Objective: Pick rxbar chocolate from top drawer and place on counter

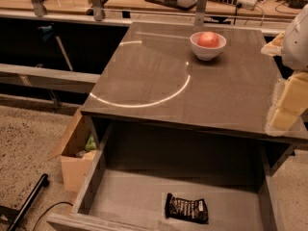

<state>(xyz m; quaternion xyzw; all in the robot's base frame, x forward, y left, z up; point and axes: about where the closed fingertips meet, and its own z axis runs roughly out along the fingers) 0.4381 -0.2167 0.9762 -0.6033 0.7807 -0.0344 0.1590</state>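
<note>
- Dark brown glossy table (144, 71) fills the ctr of the view, seen from above and in front. A curved white light arc is reflected across its top.
- White bowl (208, 46) sits on the table twd the far R corner, w/ a round red fruit (208, 39) inside it.
- Top drawer (130, 196), a wide shallow grey box, is pulled out below the table's front edge, open twd the viewer. Plain grey btm, low side walls.
- Rxbar chocolate (186, 209), a small black crinkly wrapper w/ white lettering, lies flat on the drawer btm, near the front, a bit R of ctr. Nothing touches it.
- Claw (288, 102) shows at the far R edge of the view: pale yellow parts under a rounded white arm section, partly cut off by the frame. It hangs over the table's R front corner, well apart from the wrapper and above the drawer's level. It is wide apart; it grips nothing visible.
- Tan cardboard box (74, 170) stands on the floor just L of the drawer, w/ something green (90, 142) poking out at the top.
- Speckled floor (29, 134) at L; a black rod and cable (26, 201) lie on it near the btm L corner.
- Light wooden desk (57, 4) runs across the back, w/ cables and misc. items too small to name.
</note>
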